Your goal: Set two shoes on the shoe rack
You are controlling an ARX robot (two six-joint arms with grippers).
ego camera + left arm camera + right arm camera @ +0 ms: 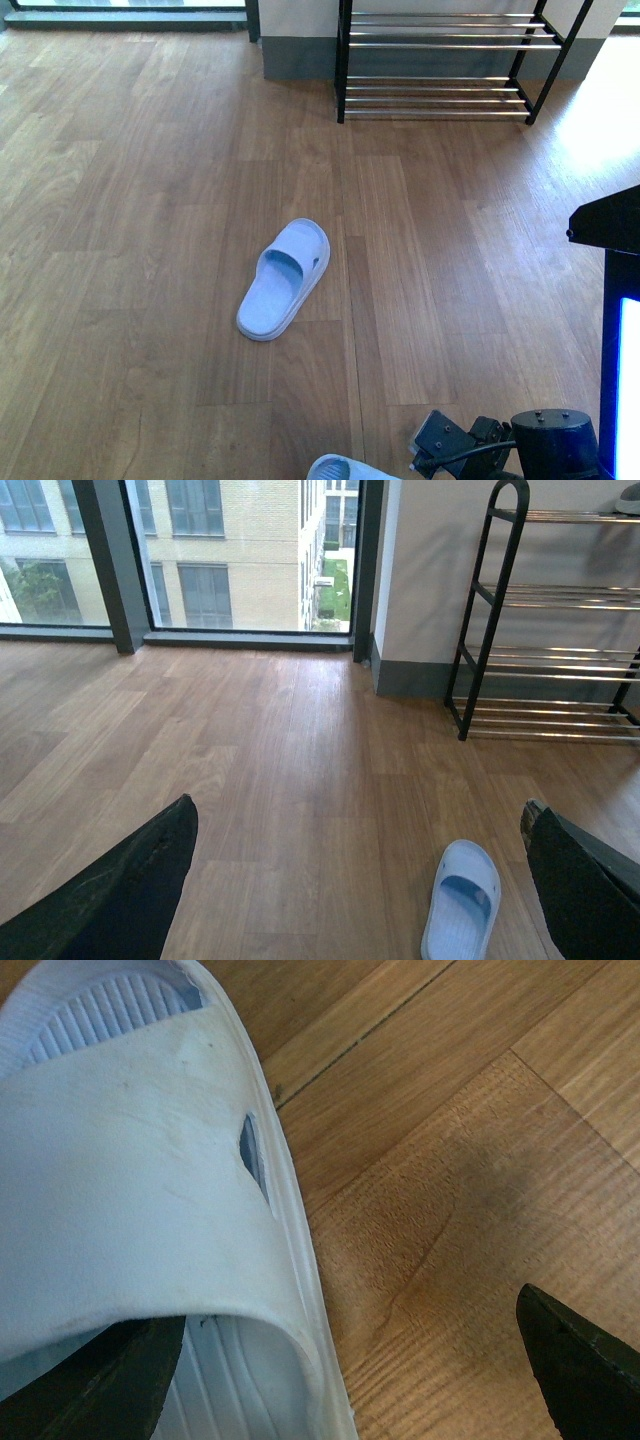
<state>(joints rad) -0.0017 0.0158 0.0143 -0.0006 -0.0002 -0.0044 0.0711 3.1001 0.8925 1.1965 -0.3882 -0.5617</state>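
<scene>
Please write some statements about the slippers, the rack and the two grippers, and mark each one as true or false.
1. The far slipper and the near slipper both lie on the wooden floor. True.
2. The shoe rack stands by the wall, beyond the far slipper. True.
3. One slipper sits on the shoe rack. False: both are on the floor.
4. Both grippers are shut. False: the left gripper and the right gripper have open jaws, gripping nothing.
</scene>
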